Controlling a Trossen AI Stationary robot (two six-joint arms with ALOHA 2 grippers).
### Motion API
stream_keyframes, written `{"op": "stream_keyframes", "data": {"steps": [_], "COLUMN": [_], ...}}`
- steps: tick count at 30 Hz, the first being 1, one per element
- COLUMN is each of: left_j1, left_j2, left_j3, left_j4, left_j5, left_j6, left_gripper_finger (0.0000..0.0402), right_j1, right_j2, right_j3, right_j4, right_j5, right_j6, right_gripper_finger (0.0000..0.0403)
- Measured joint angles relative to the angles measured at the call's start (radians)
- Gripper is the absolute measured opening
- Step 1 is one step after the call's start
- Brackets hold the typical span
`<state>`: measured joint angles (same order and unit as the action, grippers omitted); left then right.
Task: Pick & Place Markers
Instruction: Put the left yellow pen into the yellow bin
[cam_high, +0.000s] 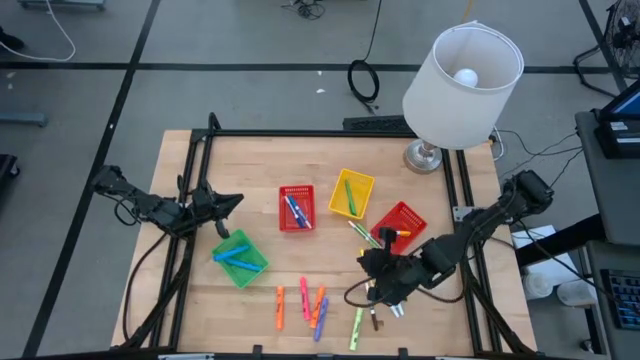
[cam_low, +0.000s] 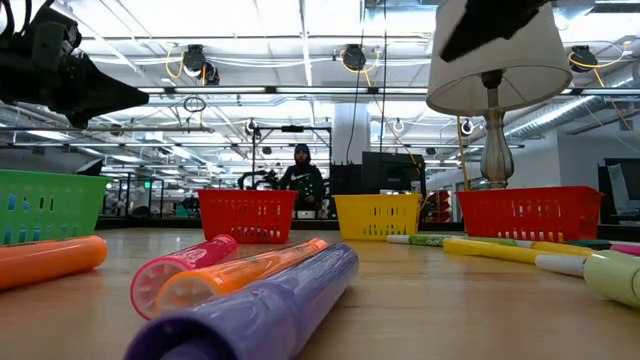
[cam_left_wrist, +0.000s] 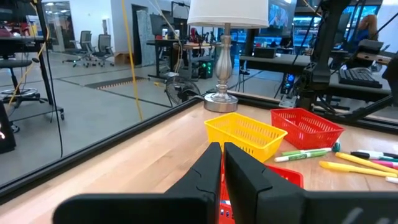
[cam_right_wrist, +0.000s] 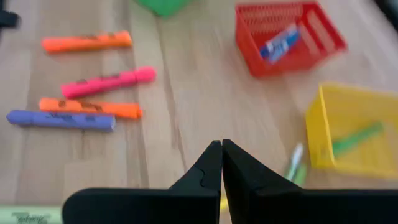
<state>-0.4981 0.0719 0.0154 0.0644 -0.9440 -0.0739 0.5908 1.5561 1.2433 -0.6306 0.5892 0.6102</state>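
Note:
Loose markers lie flat on the wooden table near its near edge: an orange one (cam_high: 280, 308), a pink one (cam_high: 304, 297), another orange (cam_high: 317, 302), a purple one (cam_high: 322, 319) and a pale green one (cam_high: 356, 328). They also show in the right wrist view, e.g. the pink marker (cam_right_wrist: 107, 82). More markers (cam_high: 364, 234) lie beside the right red basket (cam_high: 401, 226). My right gripper (cam_high: 371, 263) (cam_right_wrist: 221, 145) hovers shut and empty between these groups. My left gripper (cam_high: 232, 203) (cam_left_wrist: 222, 148) is shut and empty beyond the green basket (cam_high: 240, 259).
A red basket (cam_high: 296, 208) holds blue markers, a yellow basket (cam_high: 351, 194) holds a green one, and the green basket holds blue ones. A lamp (cam_high: 460, 75) stands at the far right corner. A black frame (cam_high: 300, 133) borders the table. A person (cam_low: 302, 175) is far behind.

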Motion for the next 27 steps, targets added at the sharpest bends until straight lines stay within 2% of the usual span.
{"op": "stream_keyframes", "data": {"steps": [4,10,23,27], "left_j1": [0.000,0.000,0.000,0.000], "left_j2": [0.000,0.000,0.000,0.000], "left_j3": [0.000,0.000,0.000,0.000], "left_j4": [-0.011,-0.009,-0.009,-0.009], "left_j5": [0.000,0.000,0.000,0.001], "left_j6": [0.003,0.019,0.019,0.015], "left_gripper_finger": [0.0026,0.0026,0.0026,0.0026], "right_j1": [0.000,-0.033,-0.096,-0.106], "right_j2": [0.053,0.127,0.178,0.178], "right_j3": [0.044,0.046,0.046,0.044], "right_j4": [-0.153,-0.163,-0.142,-0.090], "right_j5": [-0.070,-0.197,-0.198,-0.198], "right_j6": [0.111,0.147,0.114,0.112], "right_gripper_finger": [0.0000,0.0000,0.0002,0.0027]}}
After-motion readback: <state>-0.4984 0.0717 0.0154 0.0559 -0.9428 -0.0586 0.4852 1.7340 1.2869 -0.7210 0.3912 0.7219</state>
